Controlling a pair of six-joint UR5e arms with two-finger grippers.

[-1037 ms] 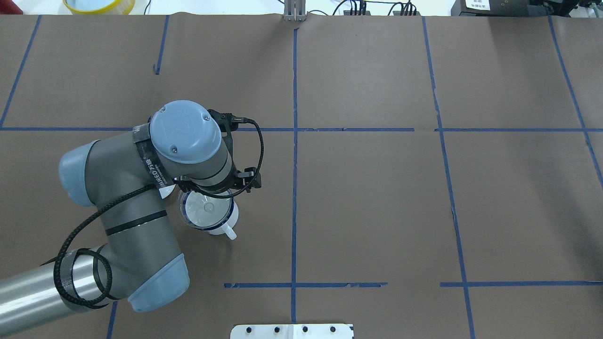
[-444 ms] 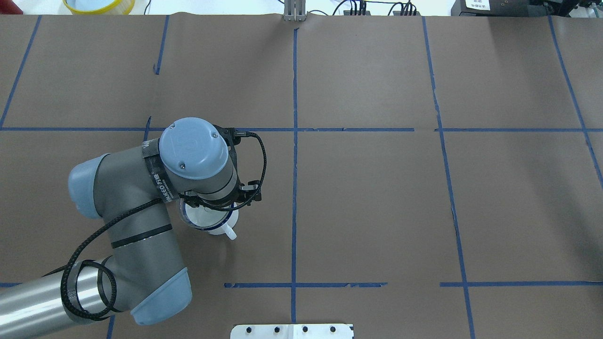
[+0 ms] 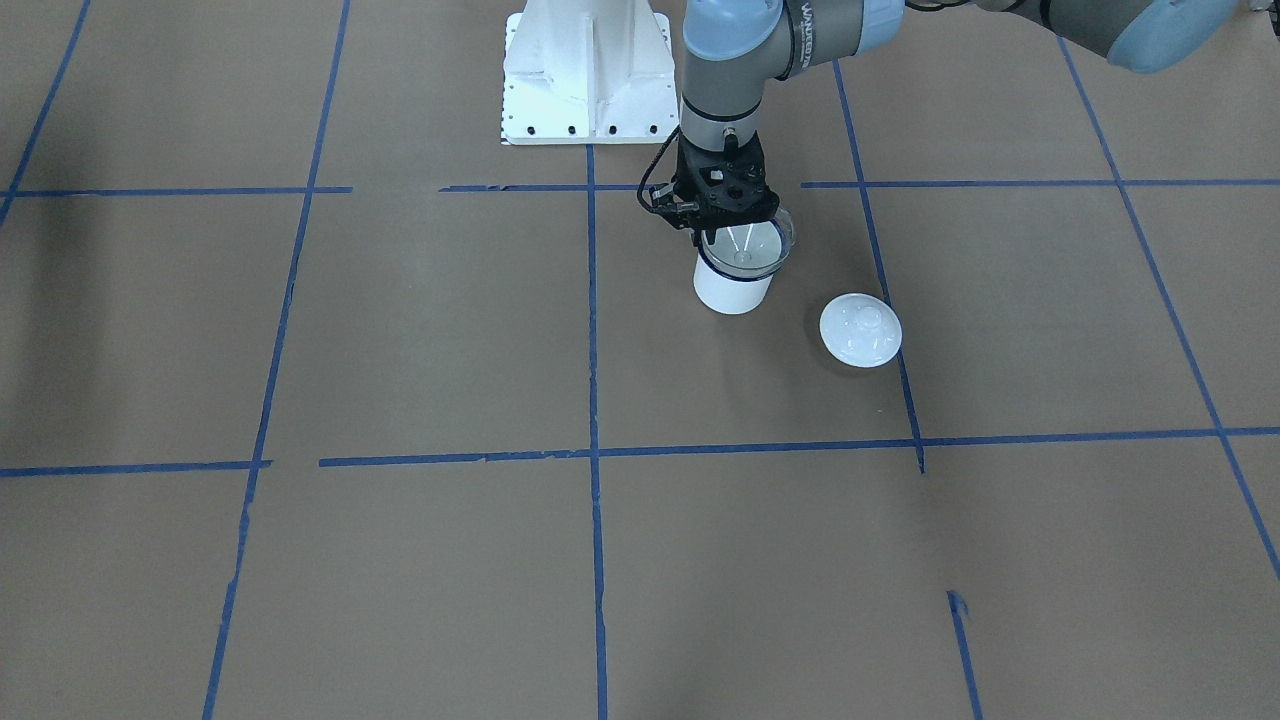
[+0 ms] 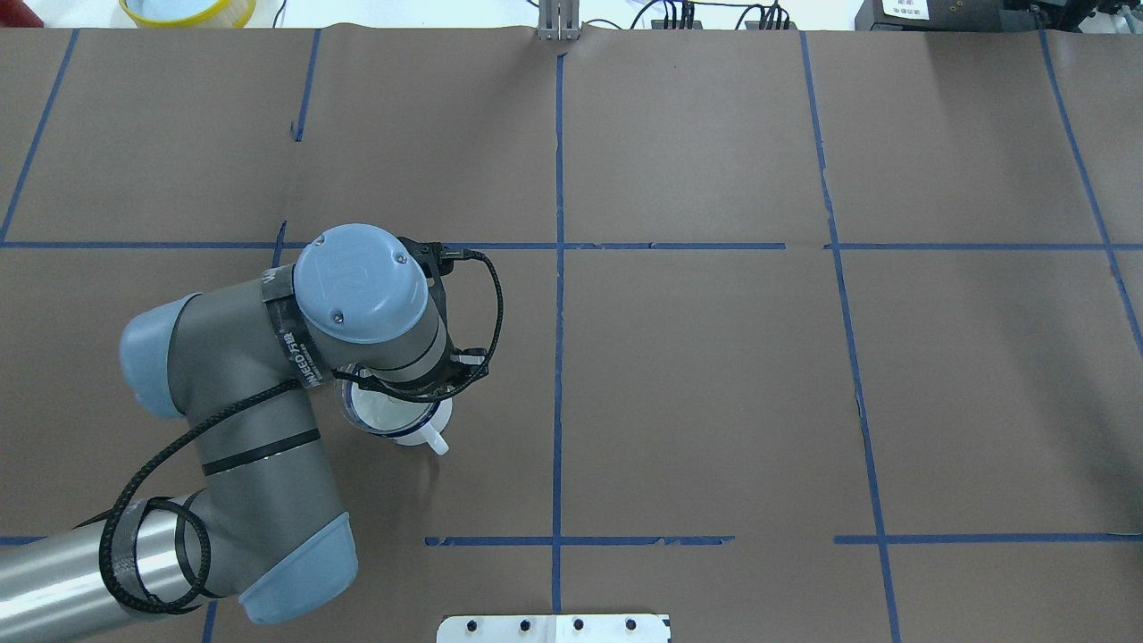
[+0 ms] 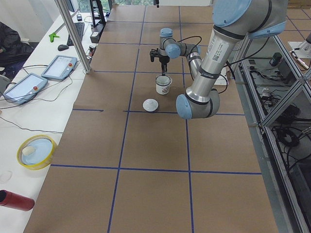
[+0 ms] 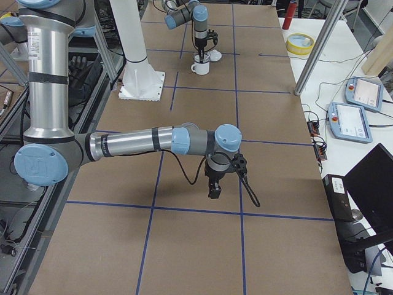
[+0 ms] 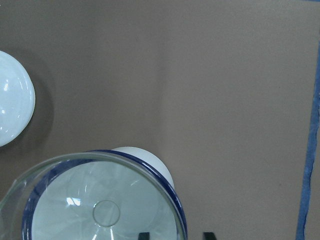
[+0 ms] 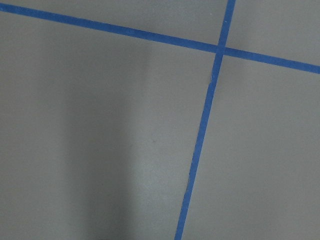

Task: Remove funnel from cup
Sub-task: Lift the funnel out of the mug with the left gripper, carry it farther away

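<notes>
The white cup (image 3: 732, 288) with a dark blue rim stands on the brown table, its handle (image 4: 436, 444) pointing toward the robot. The clear funnel (image 3: 748, 243) sits in its mouth, and its wide rim overhangs the cup rim in the left wrist view (image 7: 95, 200). My left gripper (image 3: 737, 222) hangs straight down over the robot-side rim. It is closing, and its two fingertips (image 7: 144, 235) straddle the rim of funnel and cup. My right gripper (image 6: 213, 187) hovers over bare table far from the cup, and I cannot tell whether it is open or shut.
A round white domed lid (image 3: 860, 331) lies on the table just beside the cup, on the robot's left. The white robot base plate (image 3: 585, 75) stands behind the cup. A yellow-rimmed bowl (image 4: 187, 9) sits beyond the table's far left edge.
My left arm has moved toward the robot over the cup, so the wrist now covers most of the funnel's mouth. The cup and funnel have not moved.
</notes>
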